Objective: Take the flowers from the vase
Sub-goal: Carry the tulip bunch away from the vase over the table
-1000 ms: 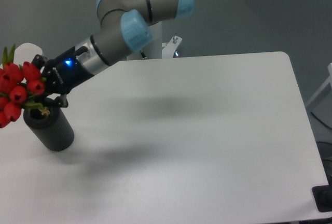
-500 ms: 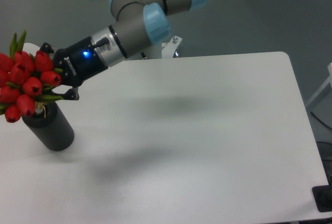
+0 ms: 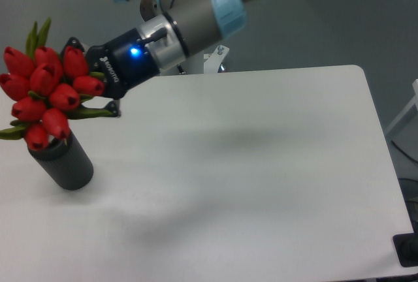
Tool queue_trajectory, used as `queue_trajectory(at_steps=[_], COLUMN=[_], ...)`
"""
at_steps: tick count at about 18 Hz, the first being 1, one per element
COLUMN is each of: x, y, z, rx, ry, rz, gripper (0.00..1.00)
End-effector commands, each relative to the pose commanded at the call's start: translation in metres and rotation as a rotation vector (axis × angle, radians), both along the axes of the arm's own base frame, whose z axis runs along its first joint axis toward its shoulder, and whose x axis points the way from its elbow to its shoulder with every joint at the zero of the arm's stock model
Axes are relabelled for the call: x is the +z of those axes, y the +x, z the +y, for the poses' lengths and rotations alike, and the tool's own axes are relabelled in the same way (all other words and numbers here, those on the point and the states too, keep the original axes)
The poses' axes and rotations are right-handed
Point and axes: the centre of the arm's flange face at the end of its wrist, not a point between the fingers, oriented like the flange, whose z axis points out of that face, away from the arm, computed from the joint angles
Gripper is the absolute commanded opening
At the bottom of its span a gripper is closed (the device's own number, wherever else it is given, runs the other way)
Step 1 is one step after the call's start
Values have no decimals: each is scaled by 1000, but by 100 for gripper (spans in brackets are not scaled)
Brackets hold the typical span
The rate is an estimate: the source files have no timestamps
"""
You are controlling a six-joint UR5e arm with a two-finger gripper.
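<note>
We lifted the flowers (image 3: pixel 49 96) higher and rightward above the vase (image 3: pixel 65 163). Our gripper (image 3: pixel 98 93) rose with them.

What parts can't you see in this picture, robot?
- Claw fingertips: buried behind the flowers, so how it holds them is unclear.
- Flower stems: hidden by the buds and leaves, so whether they have left the vase cannot be told.
- Vase opening: covered by the lowest bud.
- Upper arm: cut off by the top edge.
</note>
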Motion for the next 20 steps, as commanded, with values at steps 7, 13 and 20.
queue_trajectory(at_steps=[7, 13, 20], x=[-24, -27, -60], y=[-57, -77, -86], z=[27, 28, 8], rx=[176, 262, 147], ry=[-226, -351, -669], rz=[317, 453, 636], gripper=[2, 0, 3])
